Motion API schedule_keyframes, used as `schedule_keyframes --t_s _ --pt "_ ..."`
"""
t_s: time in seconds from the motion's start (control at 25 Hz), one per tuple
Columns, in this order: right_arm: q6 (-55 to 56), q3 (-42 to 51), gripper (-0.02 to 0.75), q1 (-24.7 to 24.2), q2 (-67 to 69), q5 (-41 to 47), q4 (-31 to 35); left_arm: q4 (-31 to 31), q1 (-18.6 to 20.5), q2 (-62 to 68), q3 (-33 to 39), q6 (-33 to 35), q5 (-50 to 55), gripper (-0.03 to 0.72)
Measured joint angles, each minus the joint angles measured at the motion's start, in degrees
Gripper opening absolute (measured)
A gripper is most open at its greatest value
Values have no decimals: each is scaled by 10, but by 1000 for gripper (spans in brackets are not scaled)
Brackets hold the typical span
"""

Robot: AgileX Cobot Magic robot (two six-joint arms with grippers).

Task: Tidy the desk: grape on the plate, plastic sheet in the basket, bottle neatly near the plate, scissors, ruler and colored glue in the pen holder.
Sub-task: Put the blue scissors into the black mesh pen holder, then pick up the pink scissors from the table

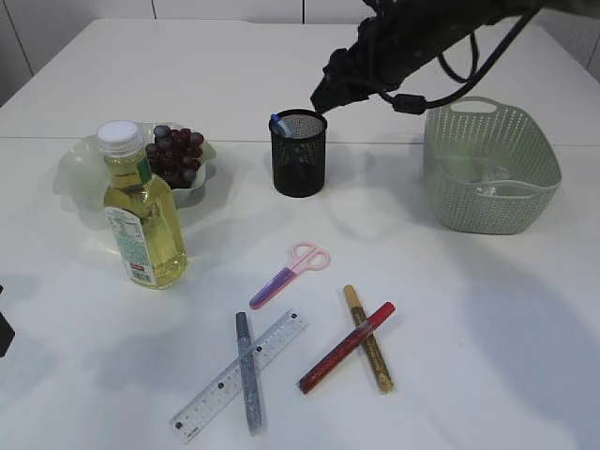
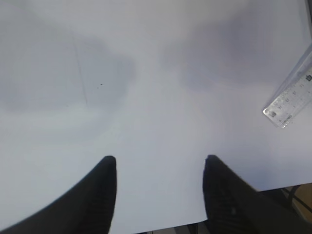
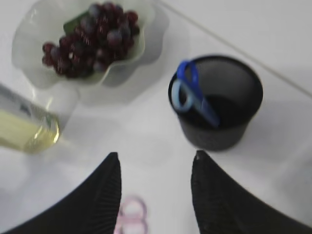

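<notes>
My right gripper [image 3: 155,158] hangs above the table with its jaws apart and nothing between them, looking down on the black mesh pen holder [image 3: 219,109], where blue-handled scissors [image 3: 191,95] already lean against the inside wall. The grapes [image 1: 175,150] sit on the pale wavy plate [image 1: 75,169], and the bottle of yellow liquid [image 1: 141,211] stands upright just in front of it. In the green basket [image 1: 489,167] I think I see the clear plastic sheet [image 1: 492,185], though it is faint. The pink scissors [image 1: 291,272], transparent ruler [image 1: 239,375], and the silver [image 1: 248,375], red [image 1: 347,347] and gold glue pens [image 1: 367,337] lie loose on the table. My left gripper [image 2: 160,161] hovers over bare tabletop, jaws apart and empty, the ruler's end off to one side.
</notes>
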Motion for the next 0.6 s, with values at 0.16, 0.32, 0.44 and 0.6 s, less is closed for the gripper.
schedule_keyframes --t_s 0.16,0.32,0.44,0.6 --pt "146 0 379 18 -48 110 -133 0 0 0 0 0 0 415" --pt "298 0 379 51 -79 171 -233 -6 0 0 0 0 0 415" --pt "405 0 379 83 -89 197 -282 -10 0 0 0 0 0 415" --pt "558 0 379 126 -89 211 -308 -22 0 0 0 0 -1 415"
